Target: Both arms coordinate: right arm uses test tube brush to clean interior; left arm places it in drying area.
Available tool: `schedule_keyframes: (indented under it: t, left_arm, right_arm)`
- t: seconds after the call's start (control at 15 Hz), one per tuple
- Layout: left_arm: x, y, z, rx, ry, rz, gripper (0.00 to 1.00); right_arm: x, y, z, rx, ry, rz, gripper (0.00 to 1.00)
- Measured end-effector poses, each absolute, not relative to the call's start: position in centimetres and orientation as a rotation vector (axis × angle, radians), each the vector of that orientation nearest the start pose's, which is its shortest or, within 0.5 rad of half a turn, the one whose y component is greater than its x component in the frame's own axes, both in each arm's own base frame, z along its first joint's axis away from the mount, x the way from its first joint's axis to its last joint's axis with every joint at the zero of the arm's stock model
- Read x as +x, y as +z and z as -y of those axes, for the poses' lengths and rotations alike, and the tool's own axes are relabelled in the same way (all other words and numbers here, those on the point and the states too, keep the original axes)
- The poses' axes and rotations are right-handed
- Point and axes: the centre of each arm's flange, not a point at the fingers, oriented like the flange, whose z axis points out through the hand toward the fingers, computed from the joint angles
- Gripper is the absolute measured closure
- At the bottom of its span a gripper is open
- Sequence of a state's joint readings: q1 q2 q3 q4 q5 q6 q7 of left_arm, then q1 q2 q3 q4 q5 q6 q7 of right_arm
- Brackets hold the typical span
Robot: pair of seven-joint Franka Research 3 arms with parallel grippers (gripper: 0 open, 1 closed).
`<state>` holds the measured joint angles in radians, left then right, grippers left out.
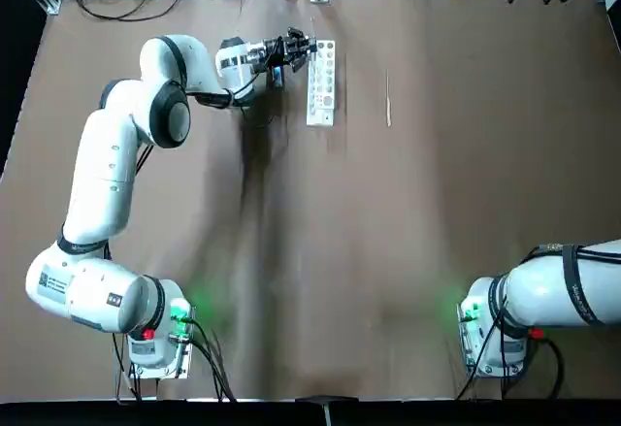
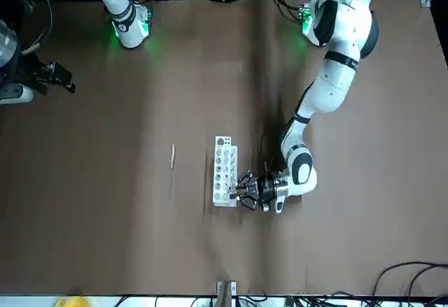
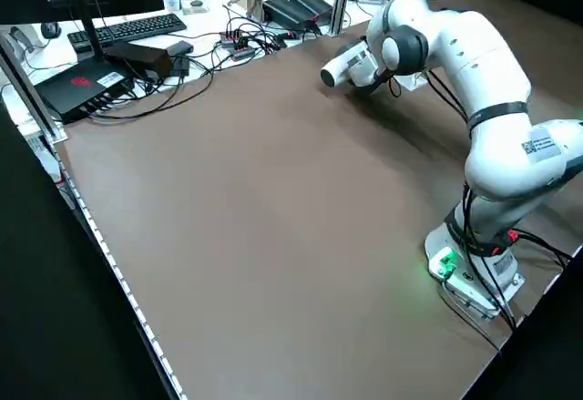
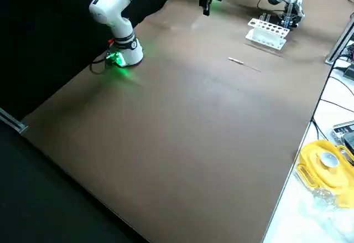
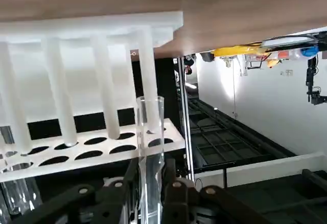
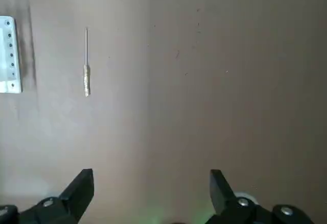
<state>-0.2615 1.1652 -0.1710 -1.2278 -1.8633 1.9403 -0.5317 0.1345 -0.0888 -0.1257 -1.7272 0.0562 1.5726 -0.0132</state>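
Your left gripper point(image 1: 299, 48) pinched a slippery-looking, fragile glass tube point(image 5: 150, 198) at the rack point(image 1: 321, 96); your right gripper point(image 6: 152, 183) stood spread. Beside the rack lay the brush point(image 6: 87, 78), probably light, best taken by its thicker end, which the right wrist view showed and the left side view didn't.

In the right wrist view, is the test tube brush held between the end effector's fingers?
No, the brush lies on the table, away from both fingers.
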Motion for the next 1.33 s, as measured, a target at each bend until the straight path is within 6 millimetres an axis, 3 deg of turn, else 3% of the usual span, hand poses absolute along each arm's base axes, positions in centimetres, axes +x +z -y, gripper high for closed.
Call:
schedule_keyframes:
  t: [0.47,0.93,1.0,1.33]
  left_arm:
    - [66.9,9.8,33.9,1.122,-1.053,-1.145,0.74]
    - [67.2,10.3,33.9,1.116,-1.054,-1.144,0.1]
    - [68.3,11.3,32.8,1.125,-1.03,-1.146,0.01]
    - [70.6,15.6,30.2,1.206,-0.98,-1.136,0.01]
  right_arm:
    - [52.4,59.9,-0.9,-3.072,0.102,0.034,0.0]
    - [52.4,59.9,-0.9,-3.072,0.102,0.035,0.0]
    - [52.4,59.9,-0.9,-3.072,0.102,0.036,0.0]
    - [52.4,59.9,-0.9,-3.072,0.102,0.037,0.0]
